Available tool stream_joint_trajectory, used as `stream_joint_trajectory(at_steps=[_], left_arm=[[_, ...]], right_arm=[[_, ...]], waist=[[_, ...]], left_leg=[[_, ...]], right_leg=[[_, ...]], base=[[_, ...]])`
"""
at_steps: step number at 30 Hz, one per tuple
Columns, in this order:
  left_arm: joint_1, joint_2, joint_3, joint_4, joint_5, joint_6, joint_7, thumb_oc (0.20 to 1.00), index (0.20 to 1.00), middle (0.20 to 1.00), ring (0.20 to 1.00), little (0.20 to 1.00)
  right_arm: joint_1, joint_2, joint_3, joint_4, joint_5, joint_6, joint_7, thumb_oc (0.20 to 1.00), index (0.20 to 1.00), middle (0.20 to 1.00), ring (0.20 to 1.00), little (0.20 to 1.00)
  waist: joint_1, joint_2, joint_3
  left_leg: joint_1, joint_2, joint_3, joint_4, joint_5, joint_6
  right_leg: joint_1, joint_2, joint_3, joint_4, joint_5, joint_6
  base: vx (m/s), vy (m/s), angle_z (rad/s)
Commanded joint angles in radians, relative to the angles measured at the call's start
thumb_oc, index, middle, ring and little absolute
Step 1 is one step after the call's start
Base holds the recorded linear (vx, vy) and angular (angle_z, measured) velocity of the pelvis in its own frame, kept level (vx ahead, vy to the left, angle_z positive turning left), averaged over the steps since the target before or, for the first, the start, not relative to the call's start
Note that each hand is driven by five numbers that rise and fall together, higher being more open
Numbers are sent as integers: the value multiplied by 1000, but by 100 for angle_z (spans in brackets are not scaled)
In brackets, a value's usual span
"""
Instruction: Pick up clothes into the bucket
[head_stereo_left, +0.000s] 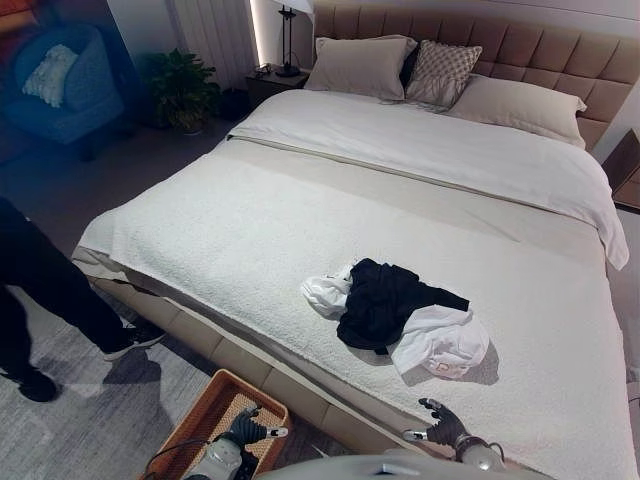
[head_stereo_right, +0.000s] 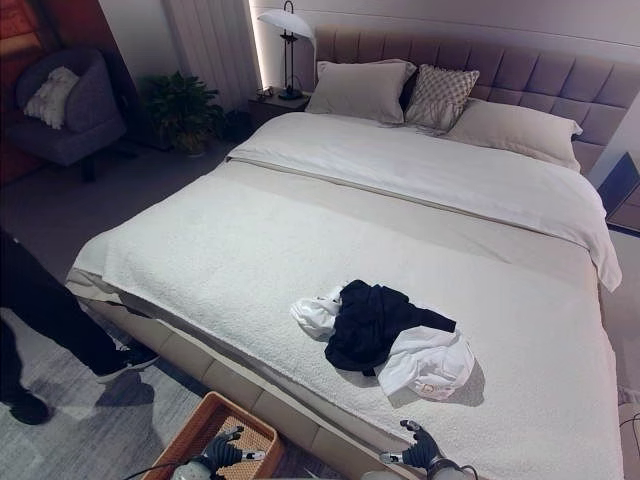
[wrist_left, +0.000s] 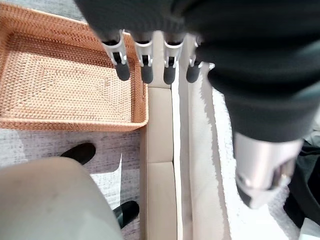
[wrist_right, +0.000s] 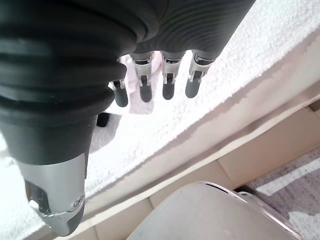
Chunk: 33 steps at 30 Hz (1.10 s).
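1. Left eye view. Bed (head_stereo_left: 250, 230) with pale cover. Pile of clothes (head_stereo_left: 400, 315), one black piece over white pieces, lies on the cover near the bed's foot edge, toward its right corner. Woven basket (head_stereo_left: 205, 405) stands on the floor just beside the foot edge. Left hand (head_stereo_left: 243, 430) hangs above the basket; right hand (head_stereo_left: 445, 428) rests low over the cover at the foot edge, near the pile but apart from it. A person's legs (head_stereo_left: 40, 290) stand by the bed's left side.
2. Right eye view. Same lot; nothing lies in the visible part of the basket.
3. Left wrist view. Fingers (wrist_left: 145, 65) straight and relaxed, holding nothing; basket floor bare below them.
4. Right wrist view. Fingers (wrist_right: 167, 82) straight, spread loosely, holding nothing, over the white cover.
5. Progress, judged: no garment collected yet; the whole pile remains to be grasped and carried to the basket.
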Motion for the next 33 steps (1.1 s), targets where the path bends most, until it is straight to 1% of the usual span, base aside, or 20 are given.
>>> stream_joint_trajectory(at_steps=[1,12,18,22,25,29,30,31,32,33], left_arm=[[-15,-13,-4,-18,2,-33,-5,1000,1000,1000,1000,1000],[-12,-13,3,-16,-14,-28,-5,1000,1000,1000,1000,1000],[-21,-11,12,-7,-30,-28,5,1000,1000,1000,1000,1000],[-30,-8,19,-2,-41,-28,14,1000,1000,1000,1000,1000],[-36,-4,19,-5,-46,-29,23,1000,1000,1000,1000,1000],[-63,9,17,-35,-76,-35,52,1000,1000,1000,1000,1000],[15,58,37,-148,-88,-64,39,1000,1000,1000,1000,1000],[19,60,36,-154,-89,-61,38,1000,1000,1000,1000,1000],[131,95,12,-366,-113,-76,58,1000,1000,1000,1000,1000],[133,92,3,-346,-102,-76,65,1000,1000,1000,1000,1000]], right_arm=[[-45,-17,43,-34,-16,-13,-10,1000,1000,1000,1000,1000],[-41,-18,12,-40,11,-10,-24,1000,1000,1000,1000,1000],[-64,-21,-40,-3,88,-15,-57,1000,1000,1000,1000,1000],[-87,-32,-67,-13,128,-22,-83,1000,1000,1000,1000,1000],[-117,-52,-82,-52,141,-28,-105,1000,1000,1000,1000,1000],[-175,-89,-110,-156,164,-46,-161,1000,1000,1000,1000,1000],[-168,-117,-153,-224,170,-59,-183,1000,1000,1000,1000,1000],[-165,-116,-153,-227,170,-58,-183,1000,1000,1000,1000,1000],[-177,-146,-192,-271,152,-68,-228,1000,1000,1000,1000,1000],[-204,-154,-201,-272,123,-70,-266,1000,1000,1000,1000,1000]], waist=[[-23,-63,-7],[-25,-63,6],[-27,-58,15],[-26,-48,26],[-29,-36,45],[-34,-19,103],[-19,-9,125],[-19,-10,122],[-5,5,156],[-3,6,171]], left_leg=[[-95,-15,-14,80,-22,-34],[-111,-16,-14,84,-22,-33],[-126,-22,-16,114,-39,-28],[-142,-32,-21,136,-50,-22],[-163,-39,-21,152,-56,-14],[-230,-54,-26,209,-65,-1],[-256,-61,-35,230,-64,1],[-260,-61,-35,233,-66,1],[-297,-67,-47,259,-64,3],[-308,-66,-47,268,-65,4]], right_leg=[[63,-82,-19,-110,72,76],[44,-82,-18,-101,72,76],[30,-85,-4,-83,64,77],[12,-90,8,-57,53,76],[-23,-96,20,-13,41,75],[-119,-110,38,88,25,69],[-137,-114,36,102,24,67],[-140,-114,36,104,23,67],[-171,-118,26,126,24,65],[-184,-118,27,135,22,65]], base=[[0,0,0],[0,0,0],[20,1,0],[29,10,-1],[-10,22,-1],[-98,37,1],[-81,15,1],[-133,1,-1],[-118,-9,7],[-151,-17,14]])
